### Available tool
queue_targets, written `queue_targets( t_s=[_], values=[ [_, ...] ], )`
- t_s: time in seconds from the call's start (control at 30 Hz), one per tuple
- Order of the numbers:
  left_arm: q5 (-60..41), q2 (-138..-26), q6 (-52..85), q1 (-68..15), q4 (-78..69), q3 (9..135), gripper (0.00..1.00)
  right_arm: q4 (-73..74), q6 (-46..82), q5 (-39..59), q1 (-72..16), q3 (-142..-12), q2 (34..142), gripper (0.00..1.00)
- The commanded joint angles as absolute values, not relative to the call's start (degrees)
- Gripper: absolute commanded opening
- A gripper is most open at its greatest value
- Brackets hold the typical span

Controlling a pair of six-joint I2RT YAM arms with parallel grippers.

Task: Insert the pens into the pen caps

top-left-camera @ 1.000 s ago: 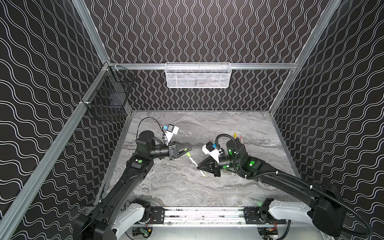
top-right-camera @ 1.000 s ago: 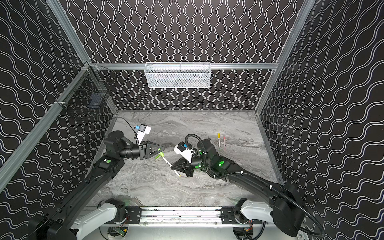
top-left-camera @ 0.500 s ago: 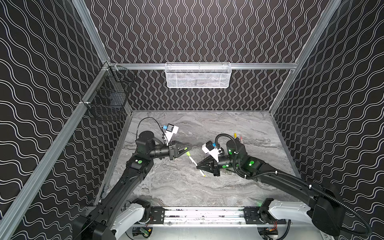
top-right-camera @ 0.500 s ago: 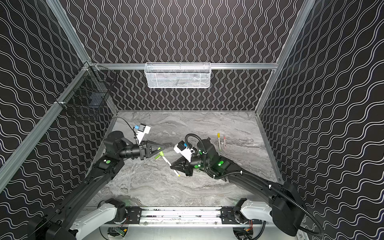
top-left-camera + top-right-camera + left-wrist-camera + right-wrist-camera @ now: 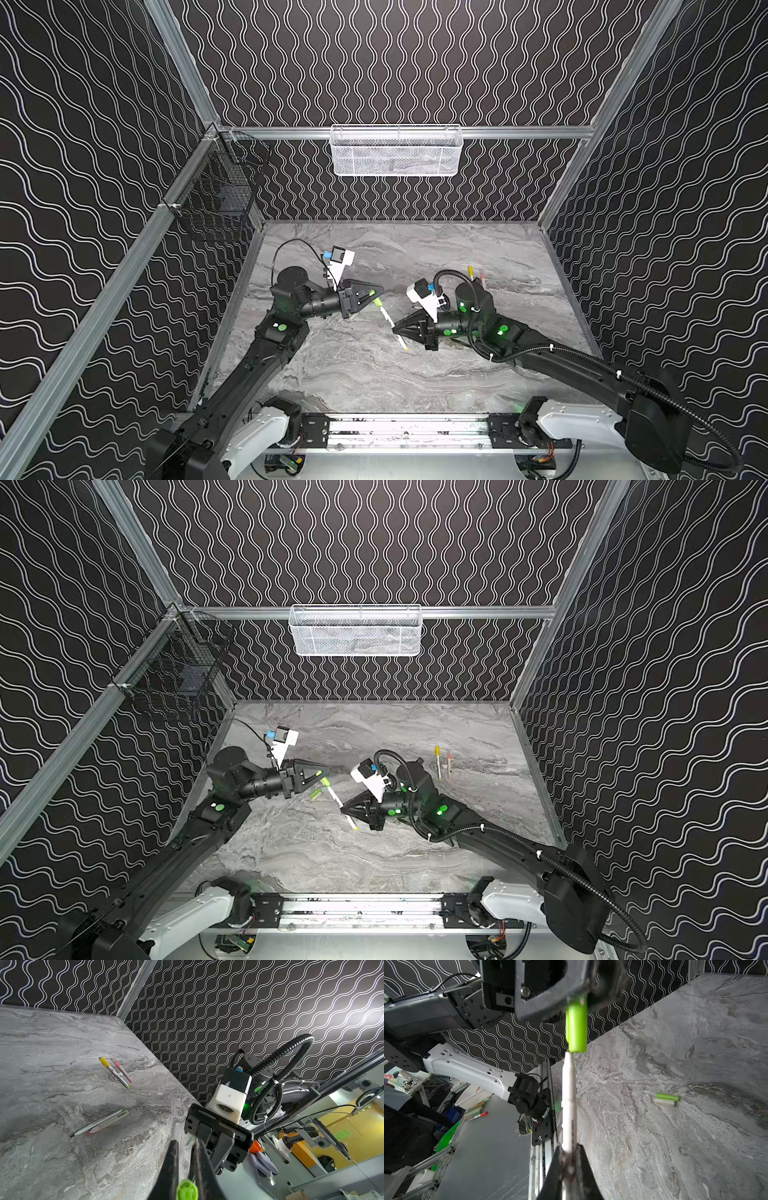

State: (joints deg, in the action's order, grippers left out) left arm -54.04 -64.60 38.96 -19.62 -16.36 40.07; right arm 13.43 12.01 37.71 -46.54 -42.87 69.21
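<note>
My left gripper (image 5: 376,295) (image 5: 186,1142) is shut on a lime green pen cap (image 5: 576,1028) (image 5: 186,1190), held above the table with its open mouth facing the right arm. My right gripper (image 5: 396,331) (image 5: 568,1151) is shut on a white-barrelled pen (image 5: 569,1105) (image 5: 388,322). In the right wrist view the pen's tip meets the rim of the cap's mouth, slightly off centre. In a top view pen and cap (image 5: 325,781) lie in one slanted line between the grippers.
A yellow-capped pen (image 5: 437,762) and a pink-capped pen (image 5: 449,766) lie behind the right arm. Two uncapped pens (image 5: 99,1123) lie side by side near them. A loose green cap (image 5: 667,1097) and a pale cap (image 5: 664,1103) rest on the table under the left gripper.
The right gripper with the pen has edged slightly left towards the cap. The left gripper has barely moved.
</note>
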Motion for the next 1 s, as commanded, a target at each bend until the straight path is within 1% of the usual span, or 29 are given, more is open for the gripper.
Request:
queue_targets(
  t_s=[0.0, 0.23, 0.4, 0.8, 0.97],
  values=[
    [-59.3, -64.8, 39.4, -20.3, -13.5, 39.9, 0.00, 25.8, 14.3, 32.2, -46.4, -43.2, 69.1, 0.09],
    [-59.1, -65.7, 38.8, -21.1, -12.7, 40.4, 0.00, 27.8, 14.4, 34.4, -46.5, -43.3, 69.1, 0.09],
    [-58.8, -65.7, 35.0, -21.5, -7.0, 42.3, 0.00, 25.2, 12.4, 35.0, -46.5, -44.4, 69.1, 0.09],
    [-57.2, -69.9, 20.1, -21.5, 13.8, 50.4, 0.00, 17.2, 6.9, 36.2, -46.9, -46.9, 69.5, 0.08],
    [-59.6, -71.4, 19.6, -21.7, 14.7, 51.2, 0.00, 15.4, 5.4, 35.6, -47.0, -47.4, 69.6, 0.08]
  ],
)
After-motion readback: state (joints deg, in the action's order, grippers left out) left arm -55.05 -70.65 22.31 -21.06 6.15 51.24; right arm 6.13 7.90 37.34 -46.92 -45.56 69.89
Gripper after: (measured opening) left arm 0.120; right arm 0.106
